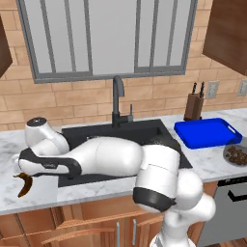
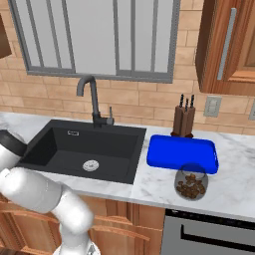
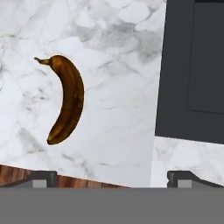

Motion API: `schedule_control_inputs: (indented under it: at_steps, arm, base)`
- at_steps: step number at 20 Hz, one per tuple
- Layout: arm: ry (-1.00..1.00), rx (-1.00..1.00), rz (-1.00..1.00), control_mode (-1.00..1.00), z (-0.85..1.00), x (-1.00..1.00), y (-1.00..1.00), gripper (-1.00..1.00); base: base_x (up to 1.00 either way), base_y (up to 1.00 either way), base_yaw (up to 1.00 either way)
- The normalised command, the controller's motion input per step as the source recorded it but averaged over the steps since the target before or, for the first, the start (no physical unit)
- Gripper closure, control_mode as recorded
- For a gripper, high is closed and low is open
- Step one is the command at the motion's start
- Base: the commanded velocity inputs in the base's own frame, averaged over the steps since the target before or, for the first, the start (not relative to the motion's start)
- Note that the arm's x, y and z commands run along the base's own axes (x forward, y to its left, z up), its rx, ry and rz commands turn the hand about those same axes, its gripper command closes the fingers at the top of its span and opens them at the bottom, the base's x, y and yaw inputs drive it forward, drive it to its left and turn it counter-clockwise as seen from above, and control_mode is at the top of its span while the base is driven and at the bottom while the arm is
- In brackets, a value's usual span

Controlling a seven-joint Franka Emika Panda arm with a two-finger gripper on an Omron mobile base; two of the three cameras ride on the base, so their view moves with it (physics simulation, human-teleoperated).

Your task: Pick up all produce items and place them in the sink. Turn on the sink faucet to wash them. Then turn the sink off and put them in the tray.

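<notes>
A dark brown, curved produce item [image 3: 68, 103] lies on the marble counter left of the sink [image 3: 192, 70]; in the left base view this produce item [image 1: 24, 184] rests near the counter's front edge. My gripper [image 3: 111, 179] hangs above the counter, open wide and holding nothing, with the produce item off to one side of its fingers. The arm stretches leftward across the black sink [image 1: 96, 132] [image 2: 74, 144]. Behind the basin stands the black gooseneck sink faucet [image 1: 117, 101] [image 2: 89, 99]. The blue tray [image 1: 205, 132] [image 2: 182, 154] lies on the counter right of the sink.
A round grey dish of brown lumps [image 1: 236, 154] [image 2: 191, 185] sits in front of the tray. A knife block [image 1: 194, 106] [image 2: 183, 119] stands at the brick wall behind it. The counter's front edge runs just beyond the produce item.
</notes>
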Motion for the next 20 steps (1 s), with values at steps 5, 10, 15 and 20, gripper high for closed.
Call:
schedule_control_inputs:
  at_steps: [5,10,15,20]
  arm:
    - [0.13,-0.03,0.00,-1.00,-0.05,0.23,0.49,-1.00]
    - [0.12,-0.07,0.00,-1.00,-0.16,0.15,0.32,-1.00]
    - [0.05,-0.10,0.02,-1.00,-0.40,0.03,0.14,-1.00]
    - [0.00,-0.10,0.03,-1.00,-0.42,0.00,0.01,-1.00]
  base:
    - [0.00,0.00,0.00]
    - [0.00,0.00,0.00]
    - [0.00,0.00,0.00]
    - [0.00,0.00,0.00]
